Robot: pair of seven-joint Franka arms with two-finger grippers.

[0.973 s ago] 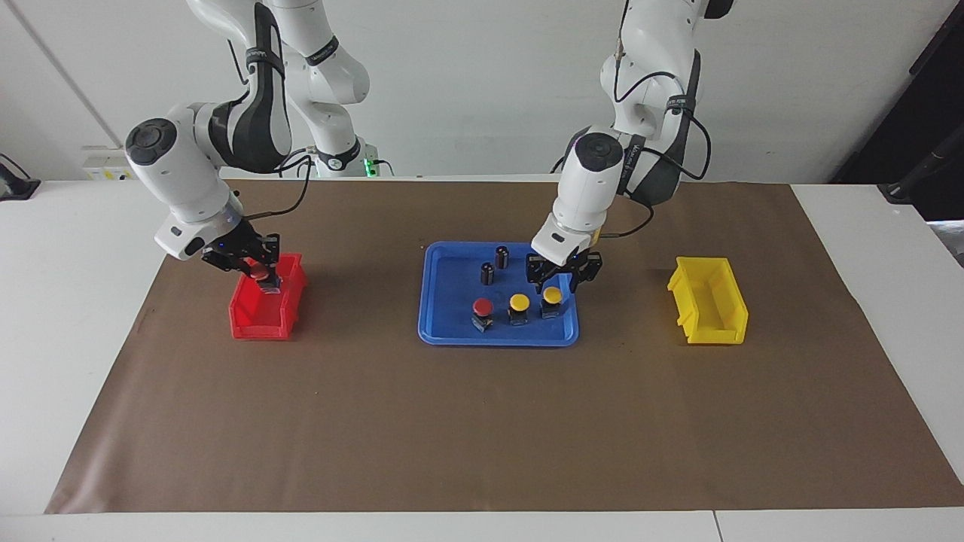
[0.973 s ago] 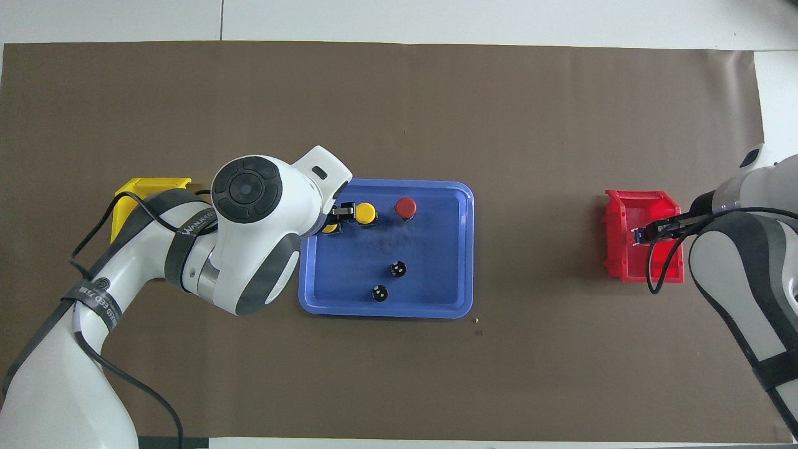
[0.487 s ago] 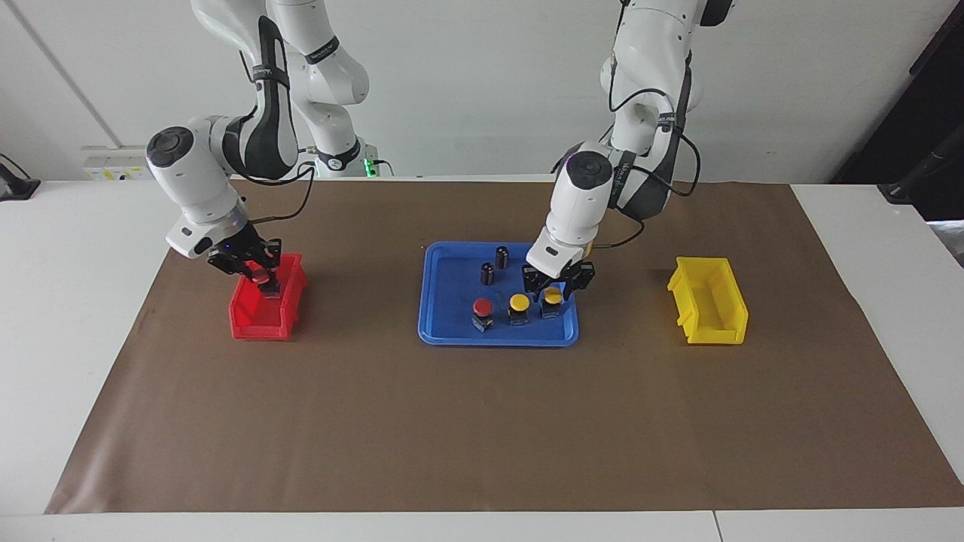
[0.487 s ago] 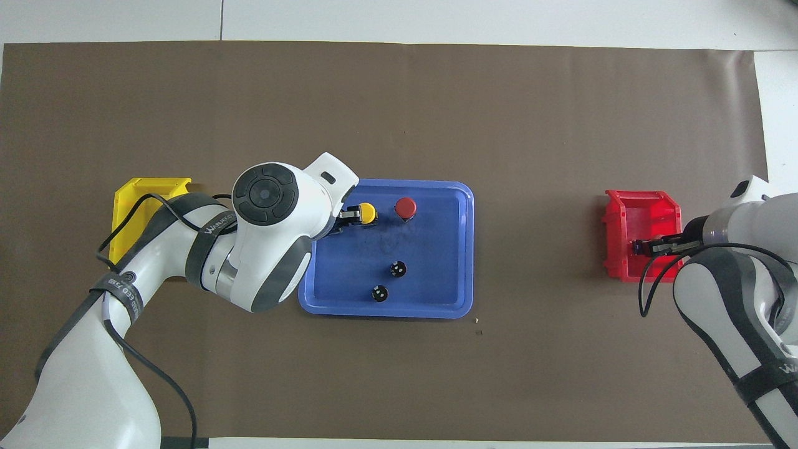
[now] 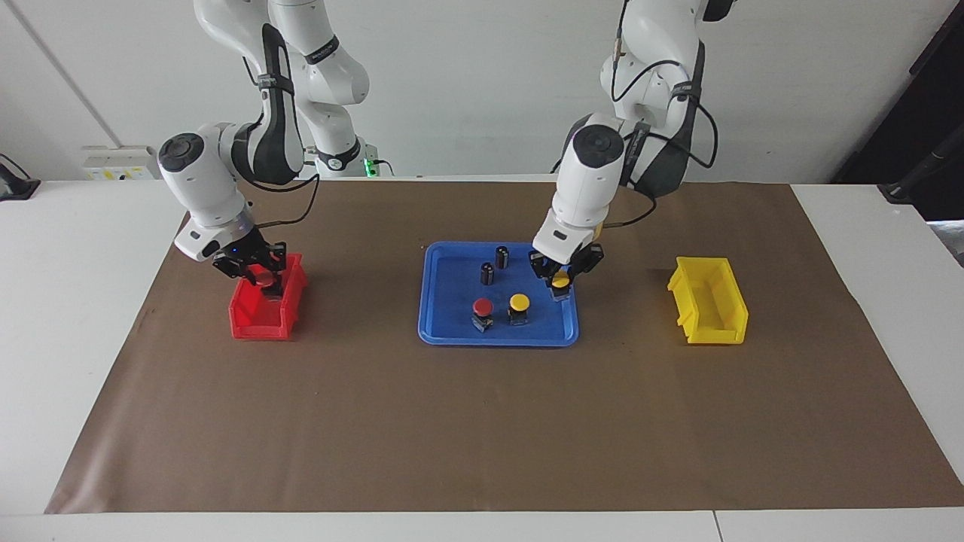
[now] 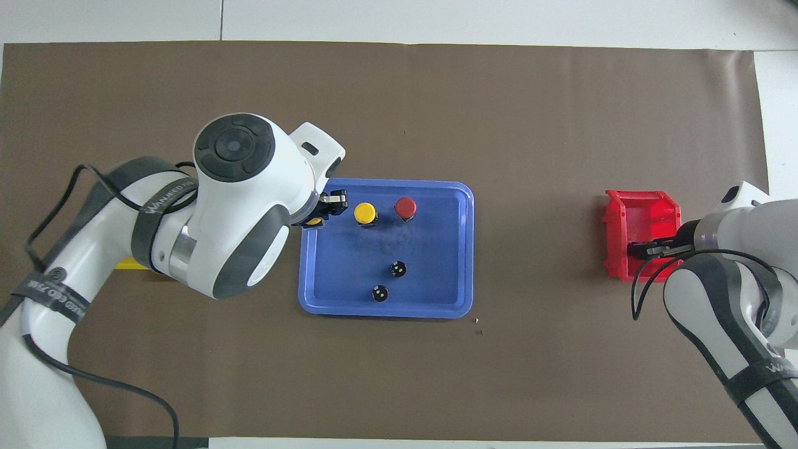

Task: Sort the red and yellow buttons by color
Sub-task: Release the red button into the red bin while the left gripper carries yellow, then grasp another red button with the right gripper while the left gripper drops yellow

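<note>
Moved: left end effector (image 5: 560,280) has lifted a yellow button (image 5: 559,283), clamped, above the blue tray (image 5: 444,331); yellow bin (image 5: 708,310) lies toward the left arm's end. Right end effector (image 5: 258,277): over red bin (image 5: 260,320), grip on a red button (image 5: 263,279) cannot be told.

Yellow bin (image 6: 132,264) almost wholly covered overhead by the left arm; only a sliver showing. Held yellow button (image 6: 314,221) mostly hidden there under the left gripper (image 6: 325,209). Red button (image 5: 265,277) in the right gripper (image 5: 260,272) half masked by fingers; cannot tell whether gripped or loose. Both arms cut off by picture edges.
</note>
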